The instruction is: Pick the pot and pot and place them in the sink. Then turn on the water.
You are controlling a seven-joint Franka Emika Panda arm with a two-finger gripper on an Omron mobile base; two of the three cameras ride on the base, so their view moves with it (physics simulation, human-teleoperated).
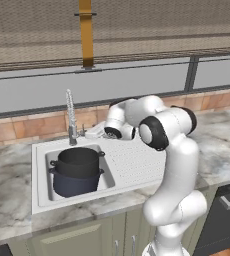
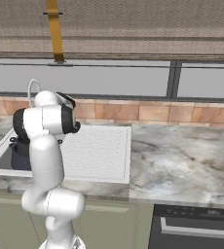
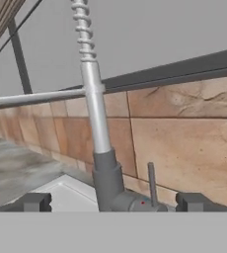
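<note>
The gripper [image 3: 113, 201], jaws spread wide and holding nothing, is lined up on the base of the faucet [image 3: 96, 129].

In the hand view the two dark fingertips [image 3: 32, 201] stand on either side of the faucet's grey base, with the thin upright lever [image 3: 152, 184] rising just beside that base between them. Both pots already sit in the sink [image 1: 39, 165] in front of the faucet: the black pot [image 1: 78, 161] rests nested on top of the blue pot [image 1: 73, 184], its rim higher and handles out to the sides. So the placing looks finished and the step in hand appears to be turning on the water; no stream shows at the spout. The next move likely calls for easing forward to touch the lever and pushing it sideways. Behind the faucet run the tan tile wall [image 3: 184, 123] and the window frame.
</note>
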